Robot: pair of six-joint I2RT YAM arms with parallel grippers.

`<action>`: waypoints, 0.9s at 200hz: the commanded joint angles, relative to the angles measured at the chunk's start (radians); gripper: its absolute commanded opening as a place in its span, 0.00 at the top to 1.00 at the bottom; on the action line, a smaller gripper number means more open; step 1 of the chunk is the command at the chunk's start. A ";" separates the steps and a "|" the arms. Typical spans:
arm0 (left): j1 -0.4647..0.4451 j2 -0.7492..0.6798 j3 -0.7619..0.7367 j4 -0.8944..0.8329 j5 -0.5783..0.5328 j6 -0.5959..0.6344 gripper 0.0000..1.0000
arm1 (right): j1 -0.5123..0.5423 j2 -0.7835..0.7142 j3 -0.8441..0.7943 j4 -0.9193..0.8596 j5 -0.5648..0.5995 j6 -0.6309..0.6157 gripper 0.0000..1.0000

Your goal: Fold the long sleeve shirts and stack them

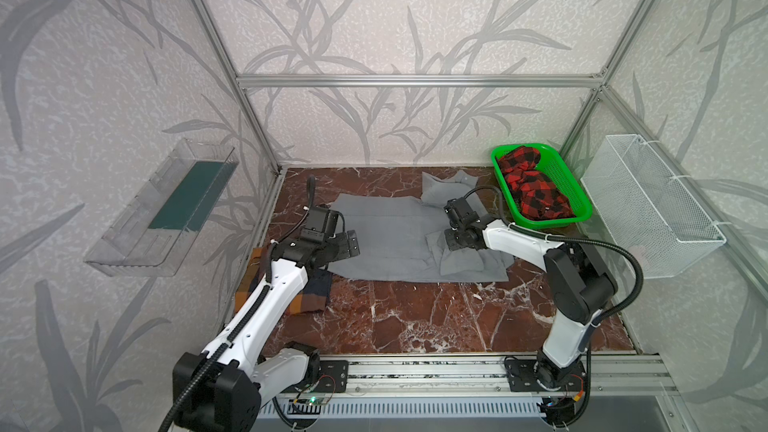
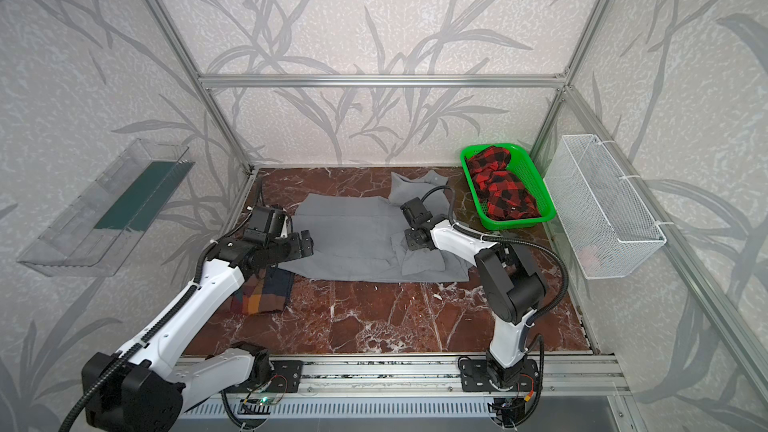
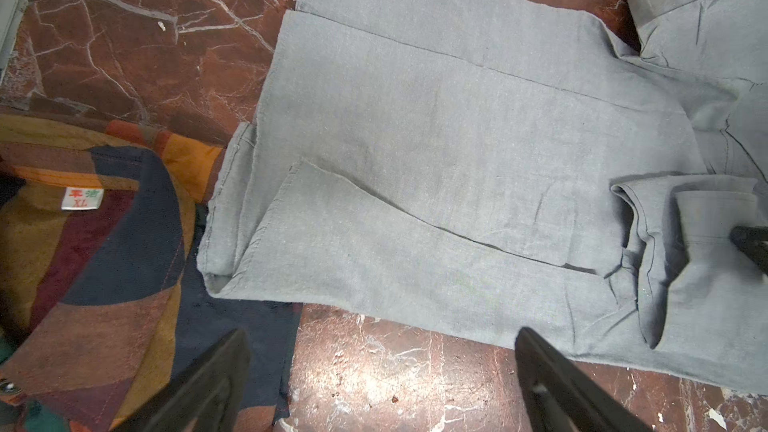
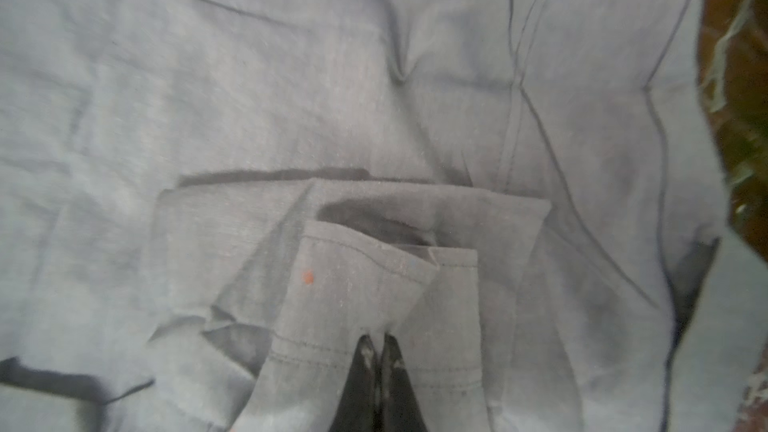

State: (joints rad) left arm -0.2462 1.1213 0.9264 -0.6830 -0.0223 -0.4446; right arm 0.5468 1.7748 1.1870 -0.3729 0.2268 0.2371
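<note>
Big grey shirt [image 1: 386, 238] lies flat, middle of desk [image 1: 415, 317]. Fingers of right tool [image 4: 379, 336] pressed together, pinching its cuff. Fingers of left tool [image 3: 380, 344] wide apart, holding nothing, above shirt's left end. Folded checked shirt [image 3: 104, 263] just beside, at desk's left.

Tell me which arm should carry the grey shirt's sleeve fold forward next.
Right. The right gripper is shut on the cuff of the grey shirt, pinching the sleeve end. The left gripper is open and empty at the hem end, beside the check shirt, so it would likely need repositioning first.
</note>
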 commanded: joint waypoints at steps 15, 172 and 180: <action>0.007 -0.029 -0.019 0.019 0.036 0.016 0.01 | -0.005 -0.179 -0.016 0.036 -0.042 -0.048 1.00; -0.189 0.017 0.174 0.435 0.430 0.233 0.05 | 0.030 -0.634 -0.112 0.217 -0.459 -0.122 1.00; -0.204 0.049 0.210 0.431 0.444 0.252 0.07 | 0.033 -0.633 -0.117 0.219 -0.464 -0.122 1.00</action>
State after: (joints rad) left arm -0.4232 1.1065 1.0561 -0.2970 0.3580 -0.2802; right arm 0.5709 1.1564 1.0931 -0.1795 -0.1940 0.1360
